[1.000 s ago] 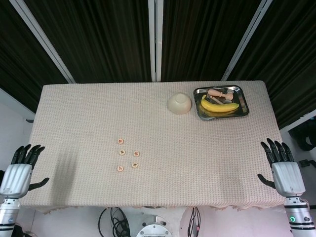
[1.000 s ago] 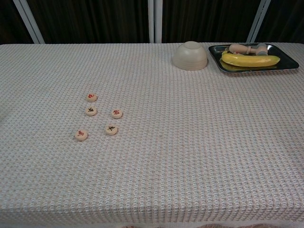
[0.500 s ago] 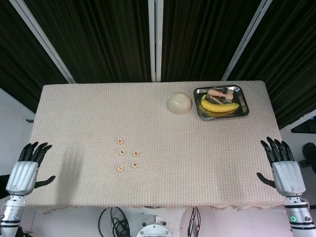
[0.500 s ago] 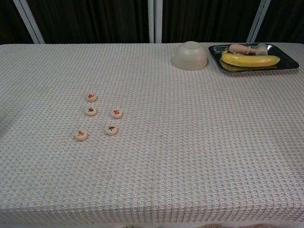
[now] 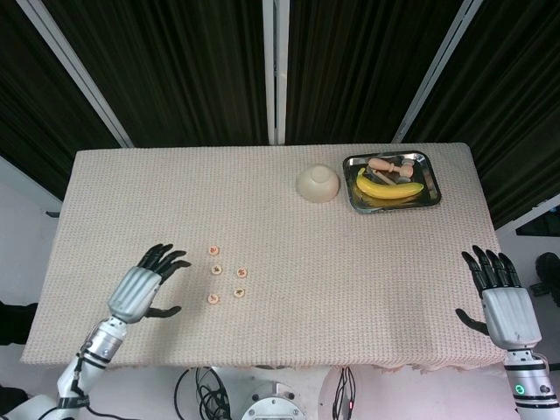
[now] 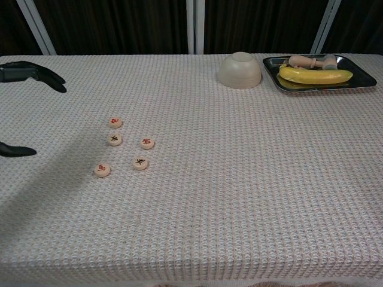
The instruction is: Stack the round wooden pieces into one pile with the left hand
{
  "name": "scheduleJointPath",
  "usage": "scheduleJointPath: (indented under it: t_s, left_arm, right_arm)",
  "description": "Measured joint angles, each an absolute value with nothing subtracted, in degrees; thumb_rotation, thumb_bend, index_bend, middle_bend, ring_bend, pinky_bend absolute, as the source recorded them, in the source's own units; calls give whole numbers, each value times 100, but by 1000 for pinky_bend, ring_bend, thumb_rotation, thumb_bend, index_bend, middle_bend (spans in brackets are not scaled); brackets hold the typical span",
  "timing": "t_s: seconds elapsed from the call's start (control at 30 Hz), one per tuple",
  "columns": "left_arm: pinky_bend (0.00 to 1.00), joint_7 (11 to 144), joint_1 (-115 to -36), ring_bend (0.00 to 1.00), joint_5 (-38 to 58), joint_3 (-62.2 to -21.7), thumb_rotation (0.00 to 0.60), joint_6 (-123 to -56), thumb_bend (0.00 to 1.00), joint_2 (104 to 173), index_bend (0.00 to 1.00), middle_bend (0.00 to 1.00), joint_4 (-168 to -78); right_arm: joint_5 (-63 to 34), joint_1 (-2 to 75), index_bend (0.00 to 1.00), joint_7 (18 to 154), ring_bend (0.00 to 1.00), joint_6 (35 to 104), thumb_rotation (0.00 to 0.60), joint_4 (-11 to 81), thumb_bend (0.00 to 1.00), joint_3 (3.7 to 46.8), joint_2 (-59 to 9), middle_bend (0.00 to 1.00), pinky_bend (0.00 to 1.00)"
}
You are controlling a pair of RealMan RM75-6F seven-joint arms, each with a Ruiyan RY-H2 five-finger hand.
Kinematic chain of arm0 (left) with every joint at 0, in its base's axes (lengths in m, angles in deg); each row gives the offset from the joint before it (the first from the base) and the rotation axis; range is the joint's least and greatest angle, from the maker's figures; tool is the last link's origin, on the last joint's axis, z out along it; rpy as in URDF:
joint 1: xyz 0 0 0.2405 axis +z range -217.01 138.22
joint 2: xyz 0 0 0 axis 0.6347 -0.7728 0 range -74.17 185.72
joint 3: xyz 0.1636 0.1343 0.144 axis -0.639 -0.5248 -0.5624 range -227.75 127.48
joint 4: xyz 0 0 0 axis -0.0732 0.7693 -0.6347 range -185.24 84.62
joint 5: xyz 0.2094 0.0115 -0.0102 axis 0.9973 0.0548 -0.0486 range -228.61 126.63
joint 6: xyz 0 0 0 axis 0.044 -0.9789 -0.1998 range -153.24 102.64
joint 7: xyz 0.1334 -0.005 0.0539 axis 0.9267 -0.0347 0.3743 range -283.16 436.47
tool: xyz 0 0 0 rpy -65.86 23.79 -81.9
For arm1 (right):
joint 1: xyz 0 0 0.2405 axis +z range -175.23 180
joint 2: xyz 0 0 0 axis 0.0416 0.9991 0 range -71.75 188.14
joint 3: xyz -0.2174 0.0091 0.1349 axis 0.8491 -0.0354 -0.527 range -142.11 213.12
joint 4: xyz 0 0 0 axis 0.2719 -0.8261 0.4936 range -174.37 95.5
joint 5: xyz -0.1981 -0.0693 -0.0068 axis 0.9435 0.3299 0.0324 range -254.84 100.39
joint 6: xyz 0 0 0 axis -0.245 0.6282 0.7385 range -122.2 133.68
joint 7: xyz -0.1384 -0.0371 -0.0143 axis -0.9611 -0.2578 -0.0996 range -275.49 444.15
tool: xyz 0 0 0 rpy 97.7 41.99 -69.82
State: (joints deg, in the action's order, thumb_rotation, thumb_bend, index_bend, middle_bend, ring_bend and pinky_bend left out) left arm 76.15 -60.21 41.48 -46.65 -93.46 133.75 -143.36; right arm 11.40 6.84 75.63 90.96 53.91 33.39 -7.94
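- Left hand over the near-left part of the table, fingers spread, holding nothing; just left of the pieces, not touching any. Only dark fingertips visible at the left edge of the chest view.
- Round wooden pieces lying flat and separate on the cloth, left of centre, none stacked.
- Far-left piece with red mark; second piece with dark mark just nearer.
- Third piece with red mark to the right of those two.
- Near-right piece with dark mark; near-left piece with red mark, closest to the hand.
- Right hand off the near-right edge of the table, fingers extended and apart, holding nothing, well apart from the pieces.
- Woven tablecloth covering the whole top.
- Upturned pale bowl at the far side, right of centre.
- Metal tray just right of the bowl, holding a banana and small wooden items behind it; exact kind unclear.
- Dark curtains behind the table.
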Motion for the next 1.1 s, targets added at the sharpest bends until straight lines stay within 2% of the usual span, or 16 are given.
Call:
scheduleJointPath:
  t_s: [0.4,0.73,1.1]
  left_arm:
    - [0,7931,-6590,0,3489,-4361,600,-8738,189,14203,296,132,-13541]
    - [0,7784,-6939,0,3280,-4307,600,-8443,195,14641,314,135,-12824]
    - [0,7416,-7234,0,3180,-4300,600,-8211,211,14922,376,162,-12213]
  right_arm:
    - [1112,675,0,7626,0,9104,600,5335,76,3325,-799,0,0]
    - [1072,677,0,7645,0,9083,600,5354,76,3308,-778,0,0]
    - [1012,687,0,7645,0,9066,600,5329,76,3271,-787,0,0]
